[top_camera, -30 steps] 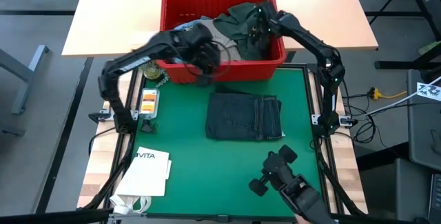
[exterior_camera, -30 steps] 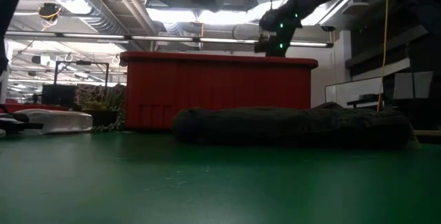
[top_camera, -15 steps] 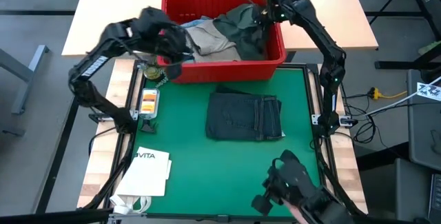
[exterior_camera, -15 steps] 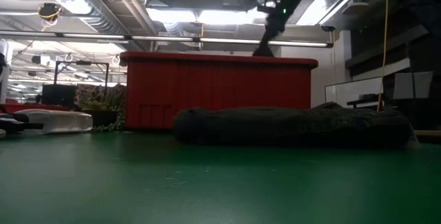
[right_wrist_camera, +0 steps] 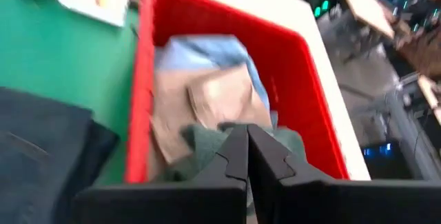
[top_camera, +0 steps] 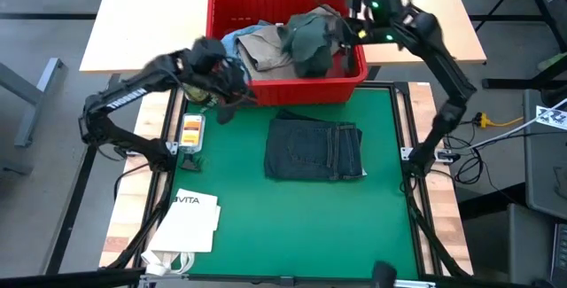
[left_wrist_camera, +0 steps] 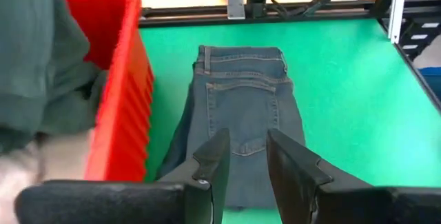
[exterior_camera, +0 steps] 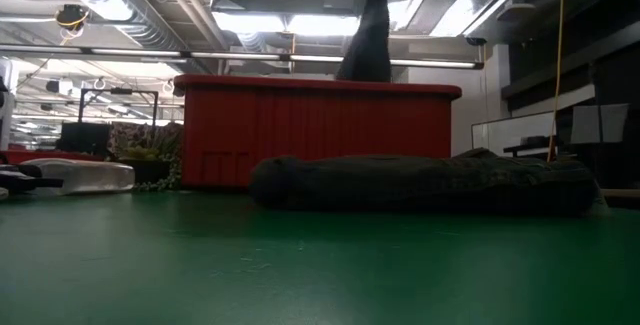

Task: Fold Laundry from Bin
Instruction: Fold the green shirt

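From above, the red bin (top_camera: 285, 44) sits at the far edge of the green mat (top_camera: 292, 217), with laundry heaped inside: a dark green shirt (top_camera: 310, 38), a khaki-tan garment (top_camera: 262, 49) and a sliver of light blue denim (top_camera: 232, 37). The right gripper (top_camera: 345, 20) hangs over the bin's right half at the shirt. The left gripper (top_camera: 232, 93) is at the bin's front left corner, over the mat edge. Folded dark trousers (top_camera: 316, 149) lie flat in the middle of the mat, well apart from a white paper bag (top_camera: 188, 223) near the front left corner.

The low view adds height: the shirt (exterior_camera: 368, 35) hangs as a dark strip stretched up out of the bin (exterior_camera: 315, 130) toward the top of the picture, lifted clear of the rim. The trousers (exterior_camera: 425, 183) show as a low dark roll in front of the bin. The left gripper's dark tip is visible at the top edge, left of the shirt.

The left wrist view shows the left gripper (left_wrist_camera: 247, 158) with its jaws spread a little and nothing between them, above the trousers (left_wrist_camera: 244, 114), beside the bin's ribbed wall (left_wrist_camera: 120, 93).

The right wrist view shows the right gripper (right_wrist_camera: 247, 158) with its jaws pressed together, pinching the green shirt (right_wrist_camera: 200, 148) fabric. Below it lie the khaki-tan garment (right_wrist_camera: 200, 107) and the light blue denim (right_wrist_camera: 200, 53) in the bin (right_wrist_camera: 141, 93).
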`<state>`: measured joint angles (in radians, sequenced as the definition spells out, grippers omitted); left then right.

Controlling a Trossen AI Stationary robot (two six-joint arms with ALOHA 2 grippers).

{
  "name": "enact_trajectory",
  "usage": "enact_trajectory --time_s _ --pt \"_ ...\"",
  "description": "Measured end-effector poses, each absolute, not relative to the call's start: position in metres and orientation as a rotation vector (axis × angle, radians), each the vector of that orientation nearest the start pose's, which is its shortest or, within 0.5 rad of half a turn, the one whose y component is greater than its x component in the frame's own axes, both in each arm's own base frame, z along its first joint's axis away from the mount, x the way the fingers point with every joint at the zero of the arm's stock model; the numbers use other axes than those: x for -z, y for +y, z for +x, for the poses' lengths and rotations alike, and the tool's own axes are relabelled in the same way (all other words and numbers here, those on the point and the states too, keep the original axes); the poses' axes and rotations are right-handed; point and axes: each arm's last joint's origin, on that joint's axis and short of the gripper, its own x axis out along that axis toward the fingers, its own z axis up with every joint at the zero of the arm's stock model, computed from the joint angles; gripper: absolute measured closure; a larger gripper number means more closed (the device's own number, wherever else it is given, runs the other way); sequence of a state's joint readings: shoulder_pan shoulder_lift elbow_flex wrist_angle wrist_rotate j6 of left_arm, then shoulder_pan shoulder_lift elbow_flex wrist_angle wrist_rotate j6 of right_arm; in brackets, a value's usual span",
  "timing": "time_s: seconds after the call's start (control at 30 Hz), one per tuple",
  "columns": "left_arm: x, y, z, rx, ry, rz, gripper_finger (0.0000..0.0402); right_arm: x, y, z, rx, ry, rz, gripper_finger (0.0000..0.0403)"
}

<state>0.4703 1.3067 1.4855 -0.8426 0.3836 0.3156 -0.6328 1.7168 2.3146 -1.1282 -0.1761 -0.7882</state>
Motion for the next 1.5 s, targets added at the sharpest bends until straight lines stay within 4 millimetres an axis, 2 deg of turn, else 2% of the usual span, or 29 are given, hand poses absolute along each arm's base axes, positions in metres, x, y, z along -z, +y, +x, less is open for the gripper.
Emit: enact_trajectory --time_s 0.23,0.47,0.63,0.9,1.13,1.27,1.5 --pt "-0.347 0.105 0.265 -0.041 0.627 0.012 0.0310 -0.542 -0.105 0.225 0.141 0.441 -0.550 0.0402" --pt "-0.310 0.093 0.274 -0.048 0.649 0.043 0.0310 -0.567 -0.043 0.187 0.005 0.266 -0.515 0.0402" --pt "-0.306 0.079 0.279 -0.004 0.645 0.051 0.0310 -0.576 -0.017 0.163 -0.093 0.178 -0.512 0.0402" --pt "-0.311 0.042 0.291 0.068 0.576 -0.057 0.0310 -0.578 0.010 0.147 -0.304 0.126 -0.457 0.0402" --pt "-0.314 0.005 0.296 0.183 0.551 -0.016 0.0310 -0.571 0.040 0.146 -0.531 0.180 -0.331 0.0402" --pt "-0.313 -0.010 0.296 0.158 0.556 0.024 0.0310 -0.566 0.056 0.149 -0.626 0.223 -0.310 0.0402" --pt "-0.313 -0.024 0.295 0.071 0.557 0.083 0.0310 -0.547 0.087 0.156 -0.778 0.417 -0.271 0.0402"
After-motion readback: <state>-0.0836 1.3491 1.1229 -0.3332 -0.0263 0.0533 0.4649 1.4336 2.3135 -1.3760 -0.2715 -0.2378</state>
